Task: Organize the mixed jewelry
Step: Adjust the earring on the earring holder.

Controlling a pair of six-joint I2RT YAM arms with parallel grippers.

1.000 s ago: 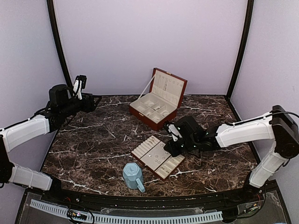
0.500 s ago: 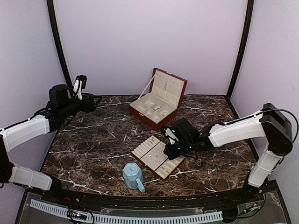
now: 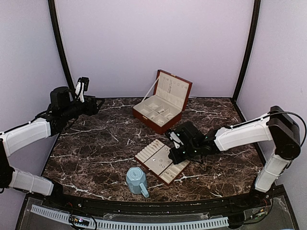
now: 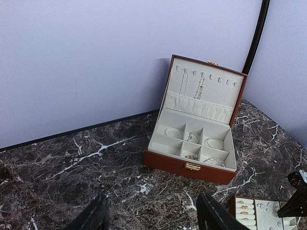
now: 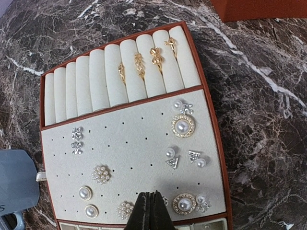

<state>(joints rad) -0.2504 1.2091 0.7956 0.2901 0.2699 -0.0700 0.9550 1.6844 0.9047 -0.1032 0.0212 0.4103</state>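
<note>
Our right gripper [image 5: 153,213] stands with its black fingertips pressed together, pointing down at the nearest strip of the flat brown tray with its cream, pin-holed felt pad [image 5: 139,148]; whether a tiny piece is nipped between the tips we cannot tell; just left of them sits a knobbly pearl cluster stud [image 5: 125,209], just right a round gold-rimmed pearl stud [image 5: 183,203], so the next pick, we judge, lies sideways from the tips, not ahead; farther ahead the pad carries more small studs [image 5: 172,162], smooth pearls and glittery triangles; beyond those, soft cream rolls [image 5: 96,81] run lengthwise away from the tips, with small gold rings [image 5: 139,64] tucked between them toward the right; left of the tray is the light-blue faceted mug [image 5: 17,184]; all rests on the dark veined marble table [image 5: 268,96]; the open brown hinged box [image 4: 182,165], holding thin silvery hoops [image 4: 213,143] in cream compartments, lies well ahead; our left gripper [image 4: 153,218] hangs spread and empty, far off, so the right arm is the nearer.
</note>
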